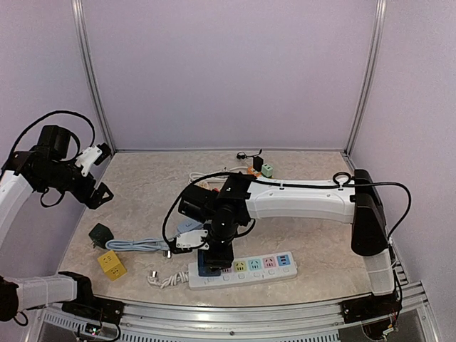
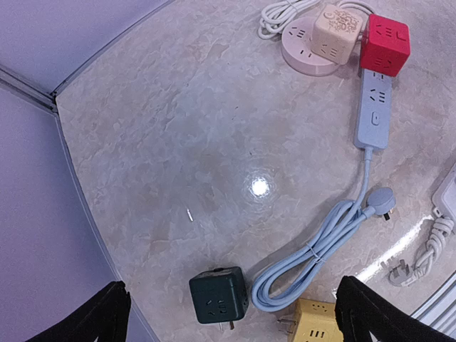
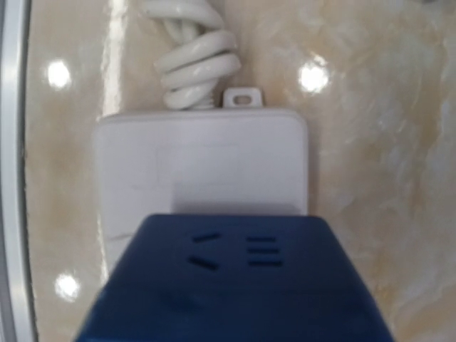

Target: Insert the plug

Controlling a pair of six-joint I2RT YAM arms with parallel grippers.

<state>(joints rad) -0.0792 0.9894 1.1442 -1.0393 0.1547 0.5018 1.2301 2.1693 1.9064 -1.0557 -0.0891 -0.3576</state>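
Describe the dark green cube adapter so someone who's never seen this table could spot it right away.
Look at the left side of the table, near the front edge, where a pale blue cable lies coiled. Two small cube adapters sit left of that coil. The dark green cube is the one farther back, behind the yellow cube, and it is the only dark green item there.

A dark green cube adapter (image 2: 219, 295) and a yellow cube adapter (image 2: 313, 320) sit near each other on the marbled table (image 2: 178, 128). A pale blue strip (image 2: 375, 107) touches a red cube (image 2: 385, 44), and its coiled cable (image 2: 311, 248) runs toward them. A beige cube (image 2: 338, 30) rests on a round pink socket (image 2: 303, 53).
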